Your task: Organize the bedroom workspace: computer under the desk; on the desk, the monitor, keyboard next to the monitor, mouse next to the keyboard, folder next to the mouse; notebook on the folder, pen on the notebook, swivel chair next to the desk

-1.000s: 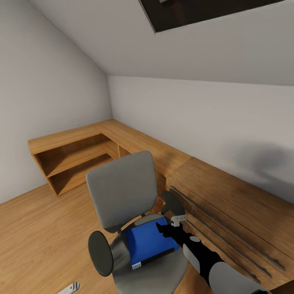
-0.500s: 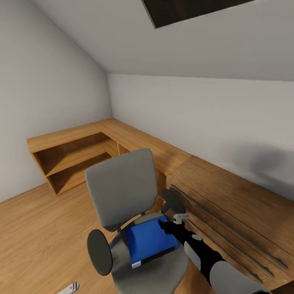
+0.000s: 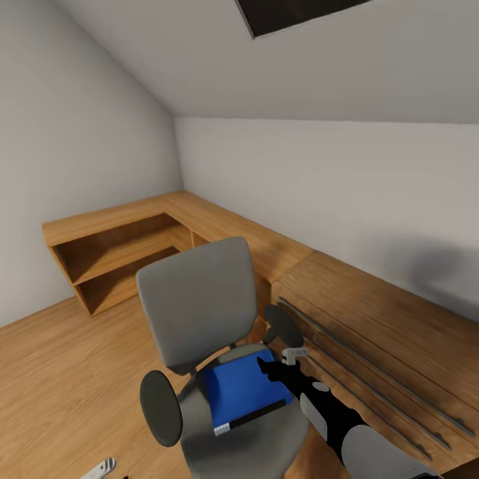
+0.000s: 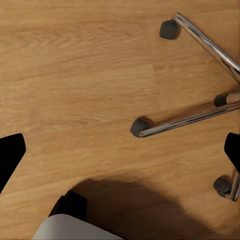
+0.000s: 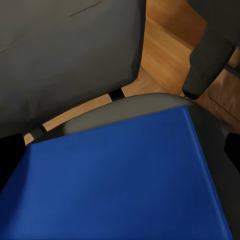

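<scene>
In a corner of the attic bedroom, under the sloped ceiling with its black-framed skylight (image 3: 299, 13), I face the grey upholstered swivel chair (image 3: 196, 303) with its tall back and black armrests. It stands on the light wood floor (image 3: 60, 372), just in front of the low oak shelving and drawers (image 3: 372, 332) that run along the grey-white walls. The flat bright blue rectangular folder (image 3: 241, 389) lies on the chair's seat, its dark edge and white spine end turned toward me.

My right arm reaches over the seat from the drawer side, and my right claw (image 3: 274, 370) sits above the far right corner of the folder, close beside the chair's right armrest (image 3: 283, 327). In the right wrist view the blue folder (image 5: 120, 180) spreads wide just under the claw, with the grey chair back (image 5: 70, 55) beyond it; the dark finger tips (image 5: 10, 155) stand at opposite edges of the picture, so the right claw is spread wide apart with nothing between them. I cannot tell whether the tips touch the folder.

My left claw (image 4: 120, 150) hangs low beside the chair, looking down on the wood floor and the chrome legs (image 4: 185, 120) with their dark castors. Its tips also sit far apart at the picture's edges, spread and holding nothing.
</scene>
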Robot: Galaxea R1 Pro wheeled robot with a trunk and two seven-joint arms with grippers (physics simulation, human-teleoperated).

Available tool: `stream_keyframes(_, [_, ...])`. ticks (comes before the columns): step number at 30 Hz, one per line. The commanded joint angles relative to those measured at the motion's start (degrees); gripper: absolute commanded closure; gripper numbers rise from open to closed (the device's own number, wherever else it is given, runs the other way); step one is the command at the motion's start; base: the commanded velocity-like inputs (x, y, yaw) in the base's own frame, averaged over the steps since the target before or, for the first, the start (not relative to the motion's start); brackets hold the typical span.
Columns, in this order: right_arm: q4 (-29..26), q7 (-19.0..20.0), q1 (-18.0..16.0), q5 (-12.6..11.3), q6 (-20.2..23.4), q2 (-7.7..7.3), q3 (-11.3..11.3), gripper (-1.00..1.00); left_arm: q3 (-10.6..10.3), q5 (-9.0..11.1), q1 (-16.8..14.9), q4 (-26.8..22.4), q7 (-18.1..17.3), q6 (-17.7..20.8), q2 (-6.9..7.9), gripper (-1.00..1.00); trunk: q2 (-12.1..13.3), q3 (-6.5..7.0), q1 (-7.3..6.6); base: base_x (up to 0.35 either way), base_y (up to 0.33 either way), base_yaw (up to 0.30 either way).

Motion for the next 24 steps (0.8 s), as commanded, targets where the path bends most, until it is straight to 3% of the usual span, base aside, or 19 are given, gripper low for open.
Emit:
stream_keyframes(1, [0.10,0.06,-0.07,-0.60,-0.28,-0.05,0.36,-1.00,0.78,0.60,0.00,-0.13,0.25,0.37,0.10,-1.00,-0.45,-0.24,0.23,0.000,0.000,0.000])
stream_keyframes(5, [0.16,0.11,-0.07,-0.69,-0.13,-0.12,0.28,-1.00,3.02,0.59,0.00,-0.13,0.54,0.40,0.91,-1.00,-2.05,-0.96,1.10,0.000,0.000,0.000])
stream_keyframes(6, [0.18,0.04,-0.07,-0.83,0.06,-0.18,0.20,-1.00,4.91,0.57,0.00,-0.20,1.40,0.44,1.30,-1.00,-2.45,-1.14,1.32,0.000,0.000,0.000])
stream_keyframes(8, [0.18,0.00,-0.07,-0.87,0.13,-0.21,0.18,-1.00,5.39,0.54,0.00,-0.34,1.83,0.48,1.58,-1.00,-3.26,-1.50,1.76,0.000,0.000,0.000])
stream_keyframes(10, [0.19,-0.02,-0.07,-0.91,0.20,-0.25,0.13,-1.00,5.82,0.52,0.00,-0.75,2.22,0.55,2.44,-1.00,-4.06,-1.85,2.20,0.000,0.000,0.000])
stream_keyframes(14, [0.17,-0.02,-0.07,-0.96,0.83,-0.32,0.06,-1.00,6.25,0.62,0.00,-4.09,2.58,1.31,5.69,-1.00,-5.66,-2.57,3.08,0.000,0.000,0.000])
stream_keyframes(15, [0.15,-0.03,-0.07,-0.96,1.18,-0.39,0.01,-1.00,6.28,0.74,0.00,-5.05,2.59,2.01,6.53,-1.00,-6.06,-2.75,3.30,0.000,0.000,0.000])
stream_keyframes(20, [0.11,-0.02,-0.07,-1.04,2.66,-1.42,-0.14,-1.00,6.50,1.71,0.00,-10.50,2.63,6.31,7.70,-1.00,-8.07,-3.65,4.40,0.000,0.000,0.000])
stream_keyframes(24, [0.10,-0.01,-0.07,-1.12,4.04,-1.93,-0.38,-1.00,9.87,3.89,0.00,-14.91,2.47,10.76,7.68,-1.00,-9.67,-4.37,5.28,0.000,0.000,0.000])
